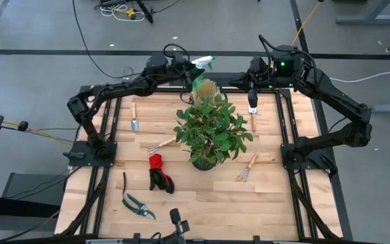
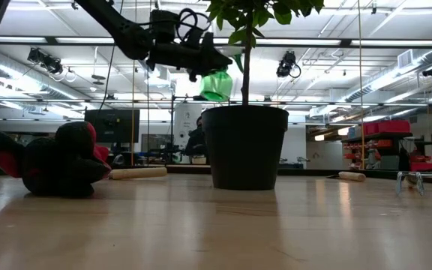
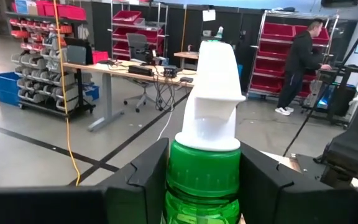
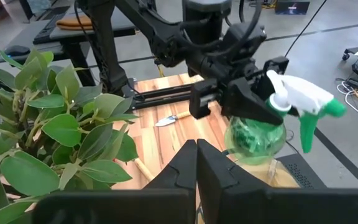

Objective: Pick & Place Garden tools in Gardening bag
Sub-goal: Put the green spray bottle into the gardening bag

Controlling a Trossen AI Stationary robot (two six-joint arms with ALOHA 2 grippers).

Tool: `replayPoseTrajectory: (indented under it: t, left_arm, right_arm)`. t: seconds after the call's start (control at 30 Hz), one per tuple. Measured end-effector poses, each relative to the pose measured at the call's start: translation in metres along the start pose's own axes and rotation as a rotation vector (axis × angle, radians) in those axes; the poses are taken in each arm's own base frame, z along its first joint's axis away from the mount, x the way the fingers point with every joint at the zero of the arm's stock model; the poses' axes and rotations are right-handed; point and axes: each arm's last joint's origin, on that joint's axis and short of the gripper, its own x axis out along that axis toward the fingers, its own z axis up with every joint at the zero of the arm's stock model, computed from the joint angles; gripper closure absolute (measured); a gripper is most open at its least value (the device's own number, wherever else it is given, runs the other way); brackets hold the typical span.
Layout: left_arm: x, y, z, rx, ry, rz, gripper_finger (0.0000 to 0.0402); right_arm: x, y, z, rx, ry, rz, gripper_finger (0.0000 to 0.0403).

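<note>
We judged the task barely begun: our left gripper was clamped on the green plastic spray bottle with its white trigger head, held aloft over the far edge of the wooden bench, near the tan fabric gardening bag. Our right gripper waited pinched together. The wooden-handled trowel, hand rakes, red-and-black gloves and dark pruning shears lay unpacked around the leafy potted plant.

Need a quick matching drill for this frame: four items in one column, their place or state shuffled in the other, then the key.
Items:
1. spray bottle
2. pruning shears
3. gloves
4. right gripper

Place or state:
A. shut, holding nothing, near the table's far edge
B. lying at the near left of the table
C. held off the table by the left gripper
D. lying just left of the potted plant

Pairs: 1-C, 2-B, 3-D, 4-A
</note>
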Motion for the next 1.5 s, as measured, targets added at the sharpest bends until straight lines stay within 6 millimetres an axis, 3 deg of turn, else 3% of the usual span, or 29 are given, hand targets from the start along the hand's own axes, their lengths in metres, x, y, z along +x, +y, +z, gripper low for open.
replayPoseTrajectory:
  t: [0.4, 0.7, 1.5]
  left_arm:
    - [0.015, 0.001, -0.025, -0.047, -0.018, -0.012, 0.0241]
    - [0.028, -0.008, -0.046, -0.051, -0.019, -0.037, 0.0241]
    - [0.032, -0.014, -0.053, -0.061, -0.019, 0.04, 0.0241]
  right_arm:
    - [0.0, 0.0, 0.0, -0.001, 0.001, 0.0, 0.0394]
    - [0.0, 0.0, 0.0, -0.002, 0.001, 0.0, 0.0394]
    - [0.0, 0.0, 0.0, -0.003, 0.002, 0.0, 0.0394]
